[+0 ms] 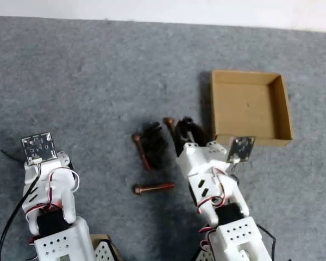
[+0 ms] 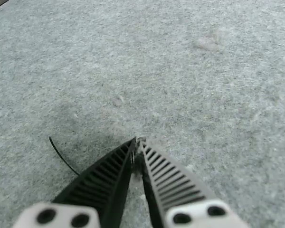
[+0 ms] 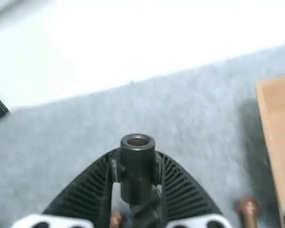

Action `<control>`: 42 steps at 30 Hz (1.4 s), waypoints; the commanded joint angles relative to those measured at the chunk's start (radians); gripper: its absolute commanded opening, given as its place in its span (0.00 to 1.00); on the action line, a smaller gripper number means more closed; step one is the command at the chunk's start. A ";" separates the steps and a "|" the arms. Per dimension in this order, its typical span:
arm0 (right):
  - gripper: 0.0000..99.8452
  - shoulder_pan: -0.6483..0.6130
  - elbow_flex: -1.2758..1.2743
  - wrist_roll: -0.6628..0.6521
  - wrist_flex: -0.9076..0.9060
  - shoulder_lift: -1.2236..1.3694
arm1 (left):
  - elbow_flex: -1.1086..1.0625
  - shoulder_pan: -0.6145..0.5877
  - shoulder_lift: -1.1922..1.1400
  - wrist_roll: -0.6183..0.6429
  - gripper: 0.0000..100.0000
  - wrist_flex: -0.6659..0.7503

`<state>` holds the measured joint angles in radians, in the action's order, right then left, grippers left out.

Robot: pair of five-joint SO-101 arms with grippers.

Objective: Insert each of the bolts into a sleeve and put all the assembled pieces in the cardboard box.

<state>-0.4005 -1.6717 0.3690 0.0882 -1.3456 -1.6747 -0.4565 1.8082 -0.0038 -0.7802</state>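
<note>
The left gripper [image 2: 137,141] is over the grey carpet [image 2: 190,71], its jaws closed on nothing. In the middle lie four bolts [image 1: 153,188]. The right gripper [image 3: 137,159] clamps a dark sleeve [image 3: 137,175], near the cardboard box [image 1: 283,109].

- The table [image 1: 87,81] carries a grey, felt-like cover out to every edge in sight.
- A cardboard box [image 1: 271,141] sits open side up in the far right part of the surface.
- Dark sleeves [image 1: 154,142] lie bunched near the middle. One copper bolt [image 1: 141,149] lies against their left side, and two more lie between them and the box.
- A fourth bolt [image 1: 153,188] lies alone, crosswise, nearer the near edge.
- A thin black wire [image 2: 61,156] lies on the felt.
</note>
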 commanded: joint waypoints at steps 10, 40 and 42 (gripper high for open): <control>0.00 0.036 -0.105 -0.009 0.039 -0.186 | -0.007 -0.007 0.008 0.005 0.02 0.003; 0.00 0.142 -0.105 -0.009 -0.131 -0.193 | -0.021 0.107 0.007 0.003 0.02 -0.002; 0.00 0.142 -0.105 -0.009 -0.156 -0.193 | -0.021 0.147 0.004 0.003 0.02 -0.003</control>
<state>-0.2670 -1.6747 0.3690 -0.0483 -1.5144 -1.6763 -0.3690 1.8082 -0.0038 -0.7802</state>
